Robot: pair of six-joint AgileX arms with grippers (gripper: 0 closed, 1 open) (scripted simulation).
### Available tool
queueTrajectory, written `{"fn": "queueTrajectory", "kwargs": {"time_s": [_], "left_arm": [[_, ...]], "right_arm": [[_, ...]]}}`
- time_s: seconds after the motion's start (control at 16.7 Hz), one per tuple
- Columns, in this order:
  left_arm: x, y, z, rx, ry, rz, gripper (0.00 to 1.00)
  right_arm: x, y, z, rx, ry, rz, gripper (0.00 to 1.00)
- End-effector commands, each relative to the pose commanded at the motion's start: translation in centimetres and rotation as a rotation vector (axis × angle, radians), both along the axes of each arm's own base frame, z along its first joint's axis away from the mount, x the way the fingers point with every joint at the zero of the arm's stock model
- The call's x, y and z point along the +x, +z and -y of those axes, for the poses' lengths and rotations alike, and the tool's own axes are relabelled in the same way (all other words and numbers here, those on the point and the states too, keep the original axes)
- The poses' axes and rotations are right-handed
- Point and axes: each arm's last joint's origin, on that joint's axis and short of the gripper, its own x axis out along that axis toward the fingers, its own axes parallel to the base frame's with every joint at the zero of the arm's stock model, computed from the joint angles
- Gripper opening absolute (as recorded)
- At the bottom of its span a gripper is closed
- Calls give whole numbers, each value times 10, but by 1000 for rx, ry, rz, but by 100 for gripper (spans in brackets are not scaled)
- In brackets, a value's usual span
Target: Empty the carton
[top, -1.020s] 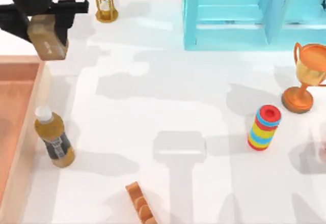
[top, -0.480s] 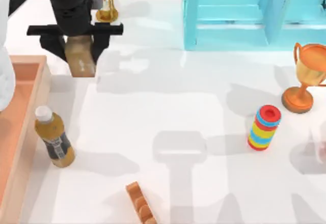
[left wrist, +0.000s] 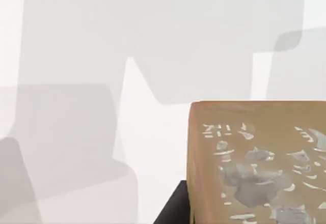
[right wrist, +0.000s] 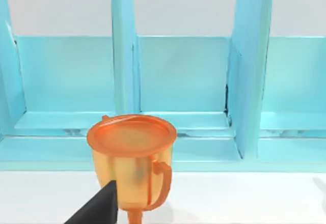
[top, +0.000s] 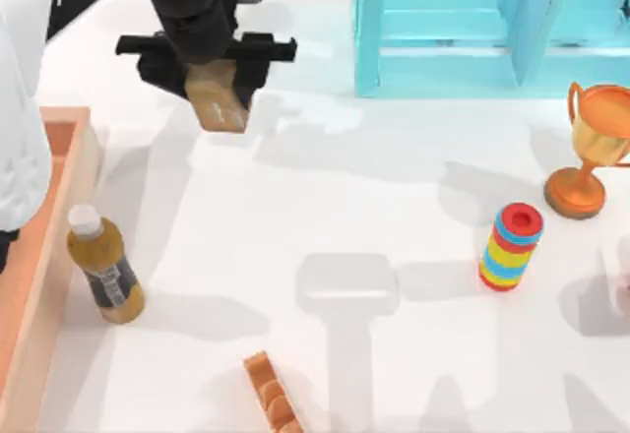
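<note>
Now, left pincer (top: 217, 84): we grip the tan block (top: 219, 98) above the worktop (top: 374, 207).
Risk: releasing high lets it tumble.

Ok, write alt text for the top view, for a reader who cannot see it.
The left gripper holds a small tan cuboid block above the white table, right of the salmon-orange open-topped carton. An amber bottle stands beside the carton; a light-blue cabinet, orange trophy and striped ring stack sit rightward.

A rendered simulation test scene: a plain white counter (top: 394, 177) scattered with unrelated props, a light-blue cabinet (top: 463, 30) and trophy (top: 591, 148).
</note>
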Motion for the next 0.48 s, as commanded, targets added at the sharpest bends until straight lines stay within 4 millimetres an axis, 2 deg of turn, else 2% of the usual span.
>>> {"fn": "queueTrajectory", "kwargs": {"time_s": [0.12,0.18,0.36,0.48], "left_arm": [[-2,-4,2,-9,-11,-9,0],[-2,-12,-3,3,8,-28,0],[5,-42,-35,79,126,-108,0],[6,-52,-49,112,176,-135,0]], "right_arm": [[0,0,0,0,0,0,100],[0,0,0,0,0,0,100],[0,0,0,0,0,0,100],[0,0,0,0,0,0,100]]}}
